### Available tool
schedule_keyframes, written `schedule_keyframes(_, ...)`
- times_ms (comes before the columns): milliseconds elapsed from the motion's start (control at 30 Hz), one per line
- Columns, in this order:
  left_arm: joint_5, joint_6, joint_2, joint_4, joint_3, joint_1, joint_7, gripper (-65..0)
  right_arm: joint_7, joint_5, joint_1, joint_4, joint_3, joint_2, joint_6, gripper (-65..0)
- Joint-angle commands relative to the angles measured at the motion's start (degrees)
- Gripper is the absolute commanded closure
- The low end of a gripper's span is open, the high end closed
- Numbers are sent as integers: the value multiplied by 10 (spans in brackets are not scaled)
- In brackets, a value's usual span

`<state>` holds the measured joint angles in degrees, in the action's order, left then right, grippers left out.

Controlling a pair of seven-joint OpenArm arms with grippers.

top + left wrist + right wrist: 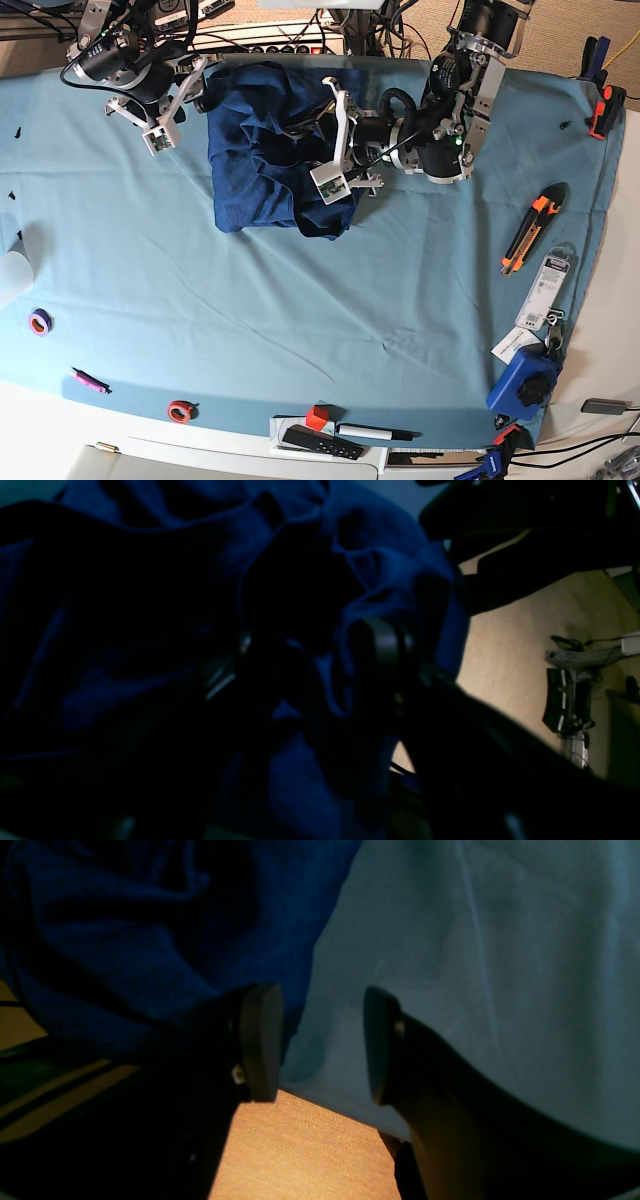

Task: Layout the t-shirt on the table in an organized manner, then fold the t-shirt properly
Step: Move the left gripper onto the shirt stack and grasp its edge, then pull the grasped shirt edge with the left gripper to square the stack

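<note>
Crumpled t-shirt (262,150) heaped at the far middle of the table (200,300). Left gripper (320,675) buried in its folds (fabric bunched between parted fingers, grip unclear); right gripper (320,1040) gaping, empty, just beside the heap.

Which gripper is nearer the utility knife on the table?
Left. The left gripper sits over the t-shirt, toward the utility knife; the right gripper is beyond the shirt's opposite edge.
</note>
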<state>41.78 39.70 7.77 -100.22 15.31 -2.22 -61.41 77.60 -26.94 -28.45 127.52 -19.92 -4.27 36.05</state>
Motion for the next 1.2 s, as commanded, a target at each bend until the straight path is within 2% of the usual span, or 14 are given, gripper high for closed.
schedule_keyframes(0,12,3,-3,-10,-1,2,10,-249,-6,-5,-2,10,-3,-3,1,-262)
schedule_keyframes(67,12,3,-2,-9,-1,-2,10,-175,-7,-5,-2,9,-3,-3,1,-262)
schedule_keyframes(167,13,3,-1,-9,-1,-7,10,-26,-10,-5,-1,-6,-3,-3,1,-262)
schedule_keyframes(200,12,3,-1,-9,-1,-7,9,0,-10,-5,-1,-13,-3,-3,1,-262)
schedule_keyframes(400,13,3,1,-9,-1,-7,-21,0,-19,-5,-1,-56,-3,-3,1,-262)
schedule_keyframes(567,73,3,6,-10,-1,-11,-80,0,-29,-5,-1,-61,-3,-3,1,-262)
schedule_keyframes(733,106,3,38,-10,-1,-19,-98,0,-30,-5,-1,-61,-3,-3,1,-262)
schedule_keyframes(900,110,-3,76,-10,-1,-19,-98,0,-31,-5,-1,-61,-3,-3,1,-262)
schedule_keyframes(1033,114,-2,93,-10,-2,-19,-108,0,-31,-5,-1,-61,-3,-3,1,-262)
schedule_keyframes(1100,146,1,94,-11,-10,-19,-124,0,-31,-5,-1,-61,-3,-3,1,-262)
schedule_keyframes(1167,214,3,93,-14,-29,-19,-143,0,-31,-5,-1,-61,-3,-3,1,-262)
